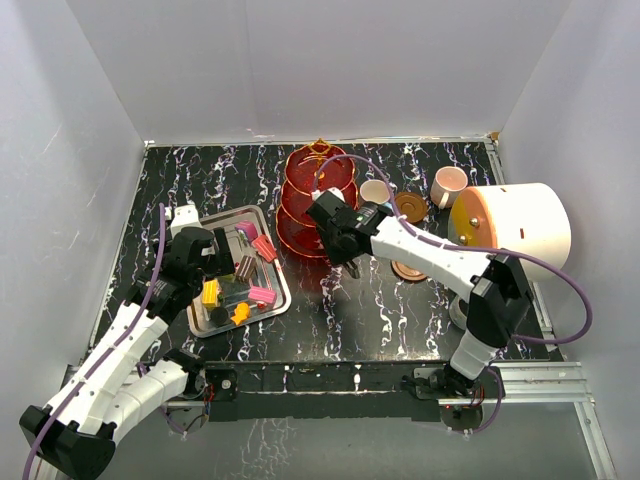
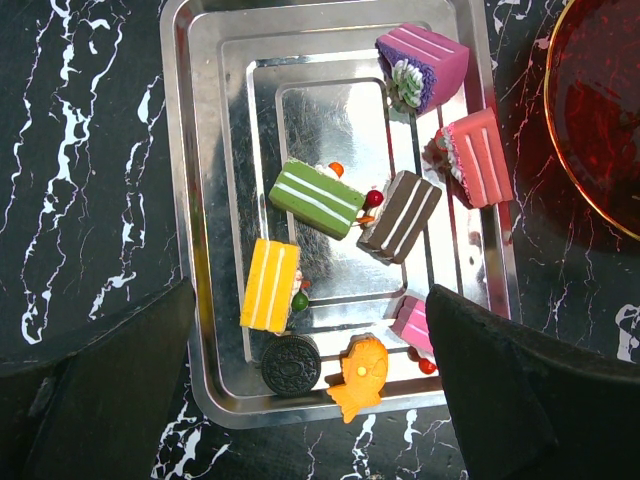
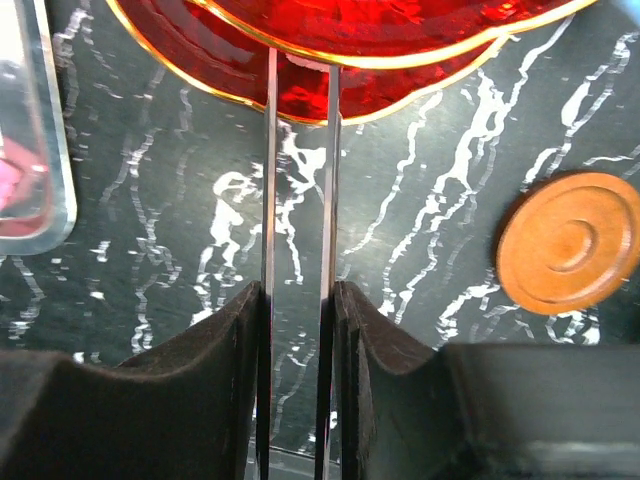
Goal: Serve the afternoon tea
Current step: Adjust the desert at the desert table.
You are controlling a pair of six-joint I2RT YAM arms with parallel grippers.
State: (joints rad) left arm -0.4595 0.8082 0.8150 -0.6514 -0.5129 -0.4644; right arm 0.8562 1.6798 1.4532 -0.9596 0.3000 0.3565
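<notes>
Two grippers in view. L gripper (image 2: pixel 310 295): spread wide, hovering over silver tray (image 2: pixel 180 200) w/ block sweets (image 2: pixel 318 198) inside. R gripper (image 3: pixel 300 290): jaws narrowly apart, low over desk (image 3: pixel 420 200) just beside red stand (image 3: pixel 400 30) front rim; whether it pinches anything cannot be told. Brown saucer (image 3: pixel 570 245) lies near, right of R gripper. Pink cup (image 1: pixel 447 185) stands at desk rear right.

white arms (image 1: pixel 120 345), black joints, purple cables (image 1: pixel 572 290)
</notes>
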